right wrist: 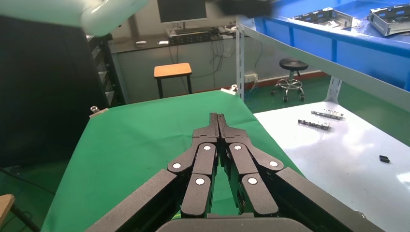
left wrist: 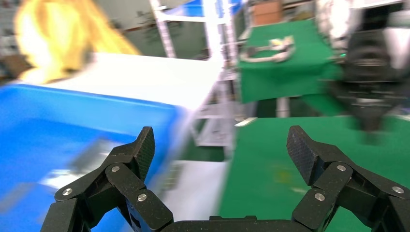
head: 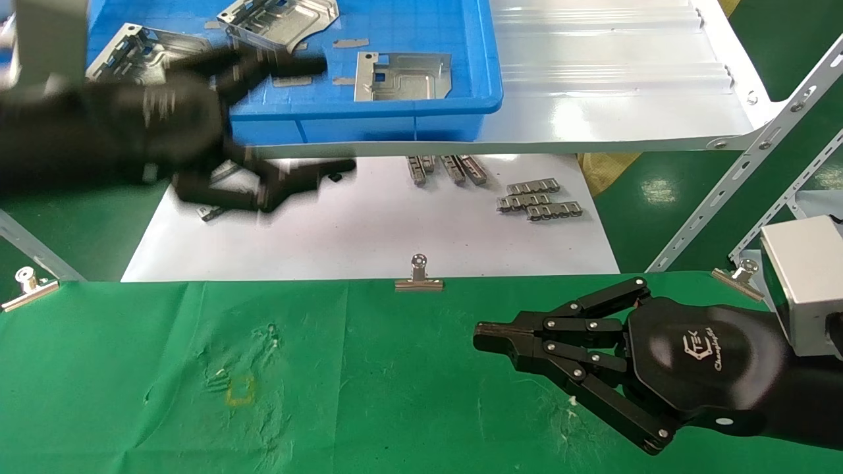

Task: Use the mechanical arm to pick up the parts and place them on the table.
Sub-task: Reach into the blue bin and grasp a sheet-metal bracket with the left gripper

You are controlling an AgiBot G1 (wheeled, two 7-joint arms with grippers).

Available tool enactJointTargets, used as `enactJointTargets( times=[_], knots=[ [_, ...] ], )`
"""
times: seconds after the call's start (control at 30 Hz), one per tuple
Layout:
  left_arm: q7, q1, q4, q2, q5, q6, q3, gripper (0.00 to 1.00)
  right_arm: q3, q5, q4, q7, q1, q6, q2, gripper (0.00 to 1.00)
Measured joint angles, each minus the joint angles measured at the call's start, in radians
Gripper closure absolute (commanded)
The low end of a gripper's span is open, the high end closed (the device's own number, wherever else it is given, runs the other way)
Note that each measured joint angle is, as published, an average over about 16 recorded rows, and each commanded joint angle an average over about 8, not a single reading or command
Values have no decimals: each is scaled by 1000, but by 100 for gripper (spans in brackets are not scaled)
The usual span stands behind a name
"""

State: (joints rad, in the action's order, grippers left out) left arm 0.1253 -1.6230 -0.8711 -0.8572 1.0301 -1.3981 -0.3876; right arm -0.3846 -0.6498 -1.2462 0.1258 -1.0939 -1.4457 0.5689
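Observation:
Three silvery stamped parts lie in a blue bin (head: 428,112): one at the right (head: 402,76), one at the back (head: 280,20), one at the left (head: 141,52), partly behind my left arm. My left gripper (head: 332,115) is blurred, open and empty, with its fingers spread across the bin's front wall; in the left wrist view (left wrist: 220,145) nothing is between the pads. My right gripper (head: 484,342) is shut and empty, high over the green-cloth table (head: 369,382), and also shows in its wrist view (right wrist: 217,118). No part lies on the cloth.
The bin stands on a glossy white shelf (head: 612,72) with slanted metal struts (head: 744,164). Below it, a white sheet (head: 369,230) holds small toothed strips (head: 540,201). Binder clips (head: 419,276) pin the cloth's far edge. A yellow square outline (head: 240,390) marks the cloth.

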Motion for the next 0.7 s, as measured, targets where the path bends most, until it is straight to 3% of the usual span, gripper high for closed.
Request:
enactJointTargets(
  times=[0.27, 0.33, 0.37, 0.57, 0.63, 0.7],
  knots=[
    [-108, -257, 396, -174, 192, 230, -63, 0, 0, 0, 0, 0, 0, 0, 0, 100],
    [-129, -302, 484, -217, 230, 301, -76, 8, 0, 0, 0, 0, 0, 0, 0, 96],
    [-138, -322, 524, -237, 247, 337, -82, 18, 0, 0, 0, 0, 0, 0, 0, 87],
    [-165, -401, 706, -339, 319, 525, -113, 92, 0, 0, 0, 0, 0, 0, 0, 12],
    [-166, -417, 749, -363, 336, 570, -122, 100, 0, 0, 0, 0, 0, 0, 0, 0],
    [-164, -430, 785, -384, 350, 609, -131, 100, 0, 0, 0, 0, 0, 0, 0, 0]
  ],
)
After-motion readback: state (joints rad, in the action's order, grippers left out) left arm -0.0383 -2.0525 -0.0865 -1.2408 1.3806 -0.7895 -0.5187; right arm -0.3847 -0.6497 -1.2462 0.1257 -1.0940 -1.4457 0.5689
